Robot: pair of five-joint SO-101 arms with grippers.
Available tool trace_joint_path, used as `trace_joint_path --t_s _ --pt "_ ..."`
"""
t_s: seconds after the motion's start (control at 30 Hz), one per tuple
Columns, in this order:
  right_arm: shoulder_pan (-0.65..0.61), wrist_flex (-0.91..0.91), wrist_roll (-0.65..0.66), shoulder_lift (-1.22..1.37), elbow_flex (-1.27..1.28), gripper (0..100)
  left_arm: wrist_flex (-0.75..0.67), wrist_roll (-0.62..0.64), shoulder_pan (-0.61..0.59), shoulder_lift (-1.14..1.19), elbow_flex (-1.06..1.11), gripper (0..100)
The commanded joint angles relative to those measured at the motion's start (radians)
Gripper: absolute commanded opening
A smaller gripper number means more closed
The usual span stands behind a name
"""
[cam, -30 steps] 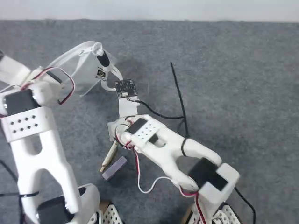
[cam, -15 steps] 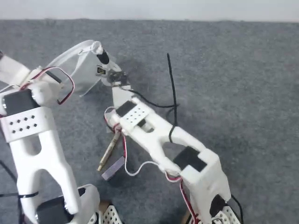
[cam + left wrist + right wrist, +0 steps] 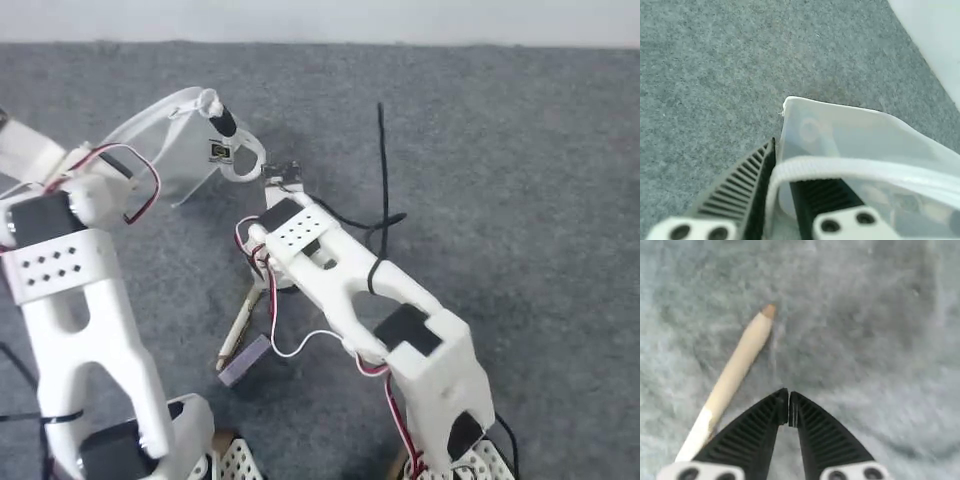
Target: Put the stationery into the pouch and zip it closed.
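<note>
One pencil point(image 3: 737, 367) lies just left of the right gripper point(image 3: 788, 407), which is pressed together on nothing. Its long axis runs lower left to upper centre. The left gripper point(image 3: 782, 167) pinches the rim of the pouch point(image 3: 170, 150), upper left in the high view.

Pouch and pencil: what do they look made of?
The pouch is likely soft translucent plastic, frosted; its contents show dimly through the wall. The pencil looks like bare pale wood, matte, with a brownish tip; a painted finish can't be excluded.
</note>
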Motion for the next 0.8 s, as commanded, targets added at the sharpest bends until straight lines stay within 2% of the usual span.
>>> trace_joint_path --t_s 0.0,0.2,0.4,0.47,0.63,0.77 --pt "0.022 0.084 -0.002 -0.142 -0.029 0.6 -0.028 0.011 -0.011 -0.006 -0.007 1" --pt "0.022 0.110 -0.002 -0.203 -0.025 0.6 -0.026 0.011 -0.011 -0.006 -0.007 1" --pt "0.022 -0.074 -0.009 -0.143 -0.023 1.2 -0.026 0.011 -0.011 -0.006 -0.005 1" --pt "0.016 -0.117 -0.011 -0.113 -0.023 4.8 -0.026 0.011 -0.009 -0.006 -0.005 1" --pt "0.005 -0.170 -0.074 -0.067 -0.025 22.3 -0.026 0.011 -0.008 -0.006 -0.005 1" --pt "-0.035 -0.209 -0.074 -0.041 -0.026 22.6 -0.028 0.011 -0.008 -0.006 -0.007 1"
